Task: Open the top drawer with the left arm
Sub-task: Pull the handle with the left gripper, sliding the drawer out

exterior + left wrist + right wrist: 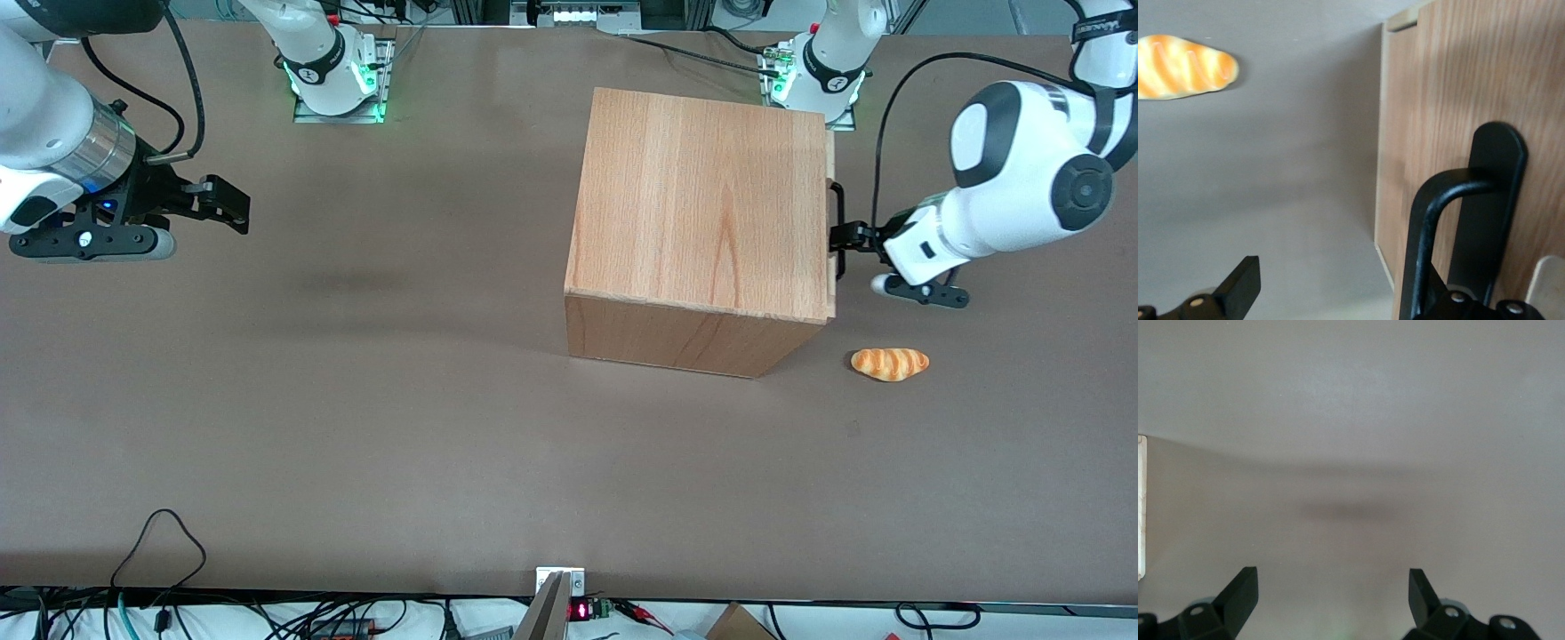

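A: Since our left arm's small black gripper (845, 236) sits right at the slim black bar handle (1425, 227), can we say it has hold of it?

B: Not yet, we judge. In the wrist view the fingers stand wide apart, one black fingertip (1239, 283) out over bare table, and the bar lies close by the other finger; nothing is clamped.

A: And the handle belongs to the top drawer (832, 233)?

B: Yes. Its flat light-wood front panel faces the working arm's end of the table, at the upper edge of the boxy wooden cabinet (702, 227), and it stands a little proud of the cabinet's side.

A: How do we expect it to handle?

B: The bar looks rigid and smooth, so we take it at mid-span, fingers closing across it, and pull straight out. A shallow wooden tray should slide lightly, though the cabinet itself might shift if it sticks.

A: Anything else nearby?

B: A small orange-striped toy bread loaf (890, 364) lies on the brown tabletop (356, 427), nearer the front camera than the gripper.
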{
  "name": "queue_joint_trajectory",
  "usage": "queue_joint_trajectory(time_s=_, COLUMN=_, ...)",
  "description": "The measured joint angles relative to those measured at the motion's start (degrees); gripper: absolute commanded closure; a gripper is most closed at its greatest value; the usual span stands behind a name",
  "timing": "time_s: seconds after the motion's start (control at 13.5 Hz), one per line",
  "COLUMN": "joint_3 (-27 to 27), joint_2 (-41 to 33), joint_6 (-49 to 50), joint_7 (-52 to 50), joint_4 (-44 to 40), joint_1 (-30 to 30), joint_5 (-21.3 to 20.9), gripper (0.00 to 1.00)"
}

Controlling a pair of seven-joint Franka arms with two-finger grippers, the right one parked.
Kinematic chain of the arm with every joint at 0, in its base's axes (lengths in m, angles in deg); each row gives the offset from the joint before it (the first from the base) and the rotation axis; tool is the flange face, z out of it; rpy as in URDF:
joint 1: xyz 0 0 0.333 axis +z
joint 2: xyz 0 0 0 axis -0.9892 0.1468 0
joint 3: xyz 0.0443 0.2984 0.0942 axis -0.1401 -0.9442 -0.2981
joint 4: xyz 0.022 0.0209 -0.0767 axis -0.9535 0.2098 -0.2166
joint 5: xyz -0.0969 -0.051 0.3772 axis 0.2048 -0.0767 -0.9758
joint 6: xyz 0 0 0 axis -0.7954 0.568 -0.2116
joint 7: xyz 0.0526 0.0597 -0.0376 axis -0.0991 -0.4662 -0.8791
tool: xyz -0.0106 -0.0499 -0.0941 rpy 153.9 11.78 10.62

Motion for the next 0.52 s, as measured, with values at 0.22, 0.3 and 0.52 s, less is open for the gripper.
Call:
queue_joint_trajectory(time_s=0.22, joint_3=-0.1, joint_2=0.6, joint_6=0.2, joint_7=0.5, joint_4=-0.7, joint_1=3.1, joint_5=0.0, gripper=0.00)
queue_joint_trajectory(time_s=0.3, joint_3=-0.1, joint_2=0.8, joint_6=0.2, joint_7=0.5, joint_4=-0.9, joint_1=4.0, joint_5=-0.2, gripper=0.00)
queue_joint_trajectory(time_s=0.52, joint_3=-0.1, joint_2=1.3, joint_6=0.6, joint_7=1.0, joint_4=-1.8, joint_1=7.0, joint_5=-1.9, gripper=0.00)
